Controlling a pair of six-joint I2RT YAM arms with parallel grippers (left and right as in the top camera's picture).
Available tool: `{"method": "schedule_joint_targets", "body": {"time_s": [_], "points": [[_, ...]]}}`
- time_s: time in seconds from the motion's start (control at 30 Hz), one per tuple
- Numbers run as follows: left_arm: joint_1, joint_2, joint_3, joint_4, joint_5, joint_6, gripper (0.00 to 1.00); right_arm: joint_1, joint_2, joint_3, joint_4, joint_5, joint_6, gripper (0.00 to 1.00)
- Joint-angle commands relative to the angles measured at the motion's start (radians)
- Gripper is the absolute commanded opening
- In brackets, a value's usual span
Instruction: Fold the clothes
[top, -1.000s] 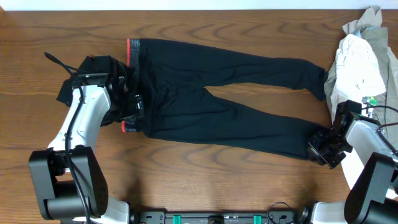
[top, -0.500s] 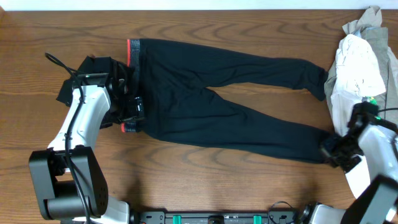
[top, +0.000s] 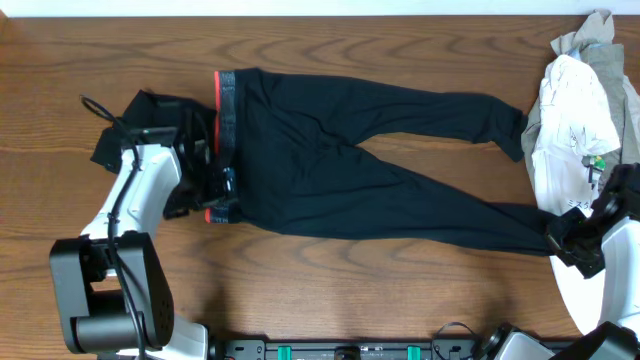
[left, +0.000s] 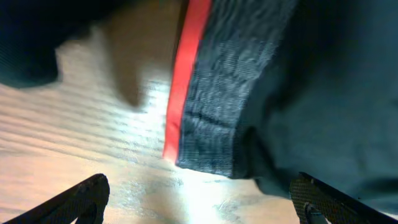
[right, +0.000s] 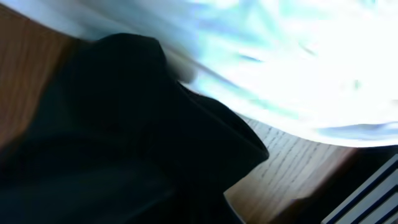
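Observation:
Black pants (top: 340, 160) with a grey waistband edged in red (top: 226, 110) lie flat across the table, legs pointing right. My left gripper (top: 214, 192) is open at the waistband's near corner; the left wrist view shows that corner (left: 205, 152) just beyond the spread fingers (left: 205, 208), which rest over bare wood. My right gripper (top: 568, 238) is shut on the cuff of the near leg, stretched out to the right. The right wrist view shows black cloth (right: 124, 143) at the left and bottom of the frame; the fingers themselves are hidden.
A pile of white and grey clothes (top: 580, 100) lies at the right edge, close to my right arm, and also shows in the right wrist view (right: 298, 62). A crumpled black garment (top: 140, 115) lies under my left arm at the left.
My right gripper has moved right with the near leg's cuff, drawing that leg out straight. The waistband has slid a little to the right, while the far leg's cuff has stayed in place.

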Motion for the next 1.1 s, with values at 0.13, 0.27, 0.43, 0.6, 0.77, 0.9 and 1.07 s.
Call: {"method": "schedule_joint_targets", "body": {"time_s": [0.13, 0.27, 0.43, 0.6, 0.77, 0.9, 1.07], "points": [[0.0, 0.006, -0.136, 0.107, 0.01, -0.051, 0.95, -0.022, -0.008, 0.029, 0.0, 0.006, -0.019, 0.01], [0.0, 0.008, -0.21, 0.224, 0.011, -0.07, 0.93, -0.022, -0.008, 0.029, 0.002, 0.006, -0.019, 0.01], [0.0, 0.008, -0.241, 0.291, 0.018, -0.072, 0.51, -0.022, -0.008, 0.029, 0.002, 0.005, -0.019, 0.01], [0.0, -0.001, -0.238, 0.266, 0.04, -0.072, 0.09, -0.022, -0.008, 0.029, -0.001, 0.006, -0.019, 0.01], [0.001, -0.051, -0.18, 0.123, 0.039, -0.087, 0.06, -0.022, -0.008, 0.029, -0.001, 0.006, -0.019, 0.01], [0.001, -0.144, -0.11, -0.023, 0.035, -0.088, 0.06, -0.022, -0.009, 0.038, -0.021, 0.006, -0.02, 0.01], [0.001, -0.276, -0.061, -0.158, 0.023, -0.093, 0.06, -0.022, -0.01, 0.085, -0.076, -0.003, -0.031, 0.01]]}}
